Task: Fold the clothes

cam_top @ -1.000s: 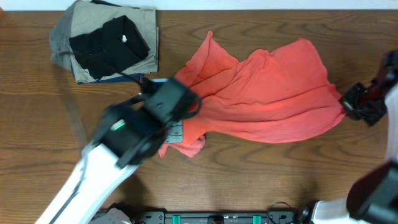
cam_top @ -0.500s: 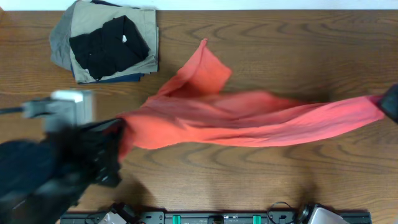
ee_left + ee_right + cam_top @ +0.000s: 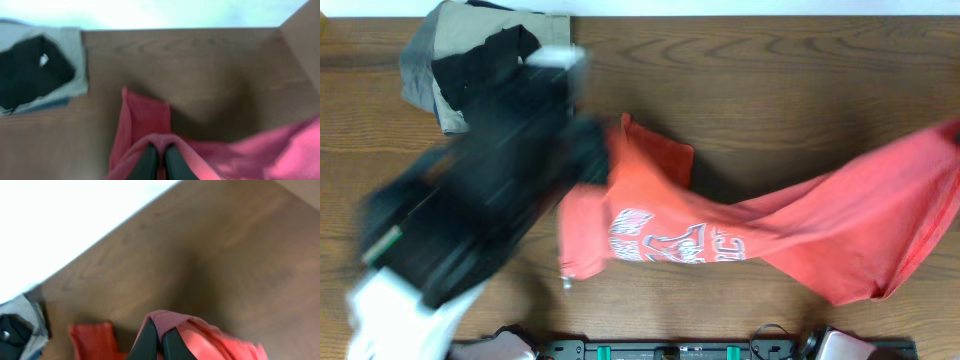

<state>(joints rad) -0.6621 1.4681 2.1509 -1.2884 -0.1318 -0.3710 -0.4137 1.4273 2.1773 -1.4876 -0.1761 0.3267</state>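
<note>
1. Overhead: the shirt [image 3: 720, 235] stretches across the table [image 3: 770, 70] from centre-left to the right edge, with its white lettering facing up. The blurred left arm [image 3: 470, 220] fills the left side, its tip at the shirt's upper-left corner. A stack [image 3: 460, 50] of folded garments sits upper left, partly behind the arm.
2. Left wrist: the left gripper [image 3: 161, 150], bottom centre, is pinched tight on a ridge of shirt. Fabric trails off to the lower right. The stack is upper left.
3. Right wrist: the right gripper [image 3: 159, 330], bottom centre, is clamped on a fold of shirt. The stack peeks in at the lower-left corner.
</note>
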